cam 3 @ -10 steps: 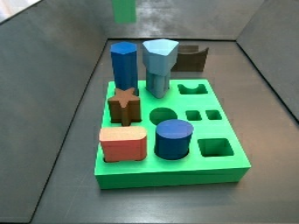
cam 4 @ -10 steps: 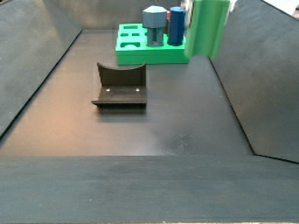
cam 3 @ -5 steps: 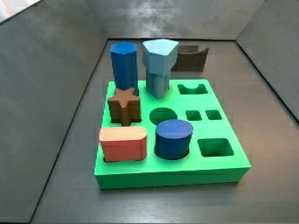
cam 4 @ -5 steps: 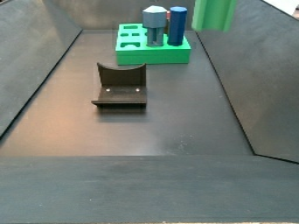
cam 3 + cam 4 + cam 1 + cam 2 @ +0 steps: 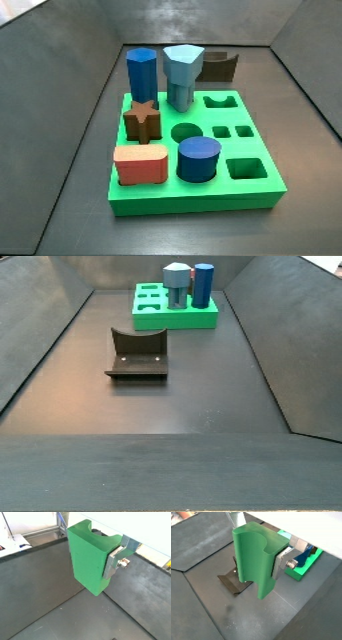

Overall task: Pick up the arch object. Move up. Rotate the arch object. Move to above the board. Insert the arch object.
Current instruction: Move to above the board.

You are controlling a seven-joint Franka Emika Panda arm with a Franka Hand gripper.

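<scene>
Gripper (image 5: 115,560) seen only in wrist views; out of frame in both side views. Fingers (image 5: 282,560) clenched on the arch (image 5: 90,554), which hangs upright, well above the desk (image 5: 47,597). In a wrist view the fixture (image 5: 236,581) sits on the desk below the arch, w/ the board (image 5: 301,567) off beside it. Side views: board (image 5: 254,190) holds blue pegs (image 5: 199,159), a brown star (image 5: 142,121) & a red block (image 5: 140,164).

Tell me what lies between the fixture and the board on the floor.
Nothing: in a side view, bare dark floor separates the fixture from the board. The gripper, seen only in wrist views, holds the arch object aloft.
</scene>
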